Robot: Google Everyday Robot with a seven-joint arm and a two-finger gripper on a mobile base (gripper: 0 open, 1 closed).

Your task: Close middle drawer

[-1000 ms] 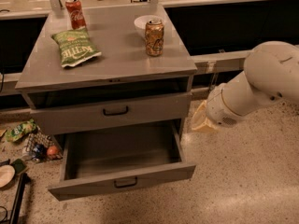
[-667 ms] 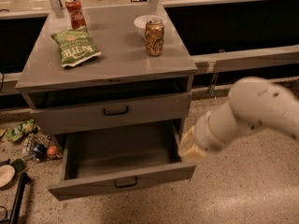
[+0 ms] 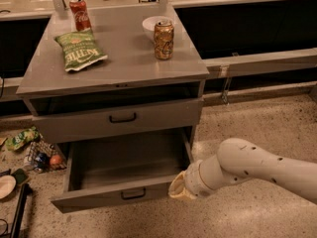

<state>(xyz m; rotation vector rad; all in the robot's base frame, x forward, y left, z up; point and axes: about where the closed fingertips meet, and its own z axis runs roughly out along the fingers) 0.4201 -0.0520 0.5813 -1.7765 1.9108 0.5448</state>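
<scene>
The middle drawer [image 3: 126, 165] is pulled far out of the grey cabinet, showing its wide shallow empty tray. Its flat front [image 3: 89, 200] carries a small black bar handle [image 3: 132, 195]. My gripper [image 3: 177, 188] is at the end of the white arm [image 3: 247, 170]. It sits right at the drawer front's right end, level with the handle; I cannot tell if it touches. The top drawer [image 3: 163, 114], with its own black handle, sits above, nearly shut. The lowest drawer is hidden under the open one.
On the cabinet top [image 3: 124, 68] are a green chip bag [image 3: 79, 49], a red can [image 3: 79, 14], a gold can [image 3: 163, 39] and a white bowl [image 3: 148, 22]. Packets and cans litter the floor at the left [image 3: 34, 152]. A dark counter wall [image 3: 262, 61] runs behind on the right.
My arm has swung down and to the left, bringing the gripper from beside the cabinet's right side to the open drawer's front right corner. The drawer has not visibly moved.
</scene>
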